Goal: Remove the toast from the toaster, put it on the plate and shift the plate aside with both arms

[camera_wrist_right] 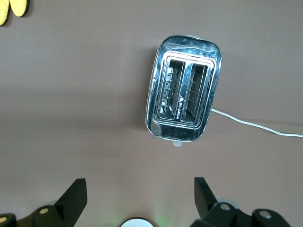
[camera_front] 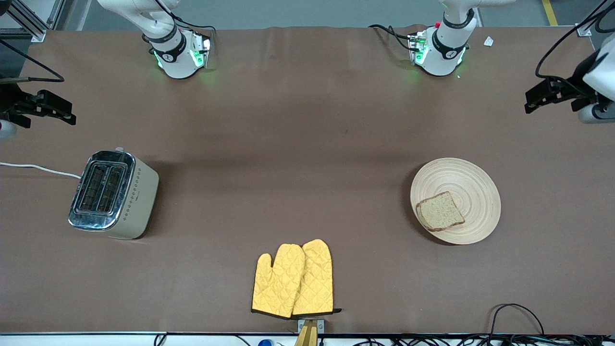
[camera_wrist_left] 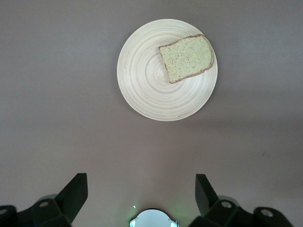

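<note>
A: Toast [camera_front: 440, 211] lies flat on the plate [camera_front: 475, 182], on the part of it nearest the front camera and toward the table's middle; lower right of the front frame.

B: Left gripper [camera_wrist_left: 141, 198]?

A: Up in the air at the right edge of the front frame, over bare tablecloth at the left arm's end. Fingers [camera_wrist_left: 75, 191] spread wide, nothing between them. Plate and toast sit well apart from it, in the upper half of the left wrist frame.

B: Right gripper [camera_wrist_right: 140, 198]?

A: At the left edge of the front frame, over the cloth near the toaster [camera_front: 113, 194]. Also spread wide and empty. Both toaster slots look empty.

B: Other items?

A: Yellow oven mitts [camera_front: 294, 280], bottom centre of the front frame, near the table edge.
</note>
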Controlling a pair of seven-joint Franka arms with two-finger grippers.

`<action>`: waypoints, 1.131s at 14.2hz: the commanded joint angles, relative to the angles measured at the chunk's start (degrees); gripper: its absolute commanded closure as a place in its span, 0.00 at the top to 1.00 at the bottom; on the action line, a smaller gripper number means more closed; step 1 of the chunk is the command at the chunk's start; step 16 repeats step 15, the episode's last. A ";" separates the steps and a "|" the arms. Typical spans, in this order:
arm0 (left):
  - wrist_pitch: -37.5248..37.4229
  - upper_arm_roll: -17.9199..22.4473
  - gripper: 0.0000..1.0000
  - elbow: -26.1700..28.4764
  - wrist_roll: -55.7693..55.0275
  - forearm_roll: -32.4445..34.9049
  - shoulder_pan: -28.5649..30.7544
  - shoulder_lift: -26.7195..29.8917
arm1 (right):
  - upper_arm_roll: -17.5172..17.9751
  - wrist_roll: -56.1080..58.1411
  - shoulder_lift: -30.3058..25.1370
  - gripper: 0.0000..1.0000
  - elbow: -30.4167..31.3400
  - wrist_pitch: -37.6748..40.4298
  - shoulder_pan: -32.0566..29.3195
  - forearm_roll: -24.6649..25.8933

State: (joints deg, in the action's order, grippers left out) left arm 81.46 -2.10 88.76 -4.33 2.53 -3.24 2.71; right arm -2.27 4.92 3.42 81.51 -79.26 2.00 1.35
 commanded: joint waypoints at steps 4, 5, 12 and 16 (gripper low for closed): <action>3.35 0.70 1.00 5.47 1.52 -0.76 -0.54 4.67 | -0.10 -0.53 -0.61 1.00 0.14 0.16 -0.07 -0.91; 3.18 0.70 1.00 4.68 1.61 -0.94 -0.62 4.32 | -0.10 -0.53 -0.61 1.00 0.14 0.07 -0.16 -0.91; 3.18 0.78 1.00 2.30 1.61 -0.77 -0.10 1.86 | -0.36 -0.44 -0.61 1.00 0.23 0.16 -0.51 -1.26; 3.18 0.78 1.00 2.38 1.61 -0.86 -0.10 1.68 | -0.19 -0.44 -0.61 1.00 0.23 0.16 -0.34 -1.35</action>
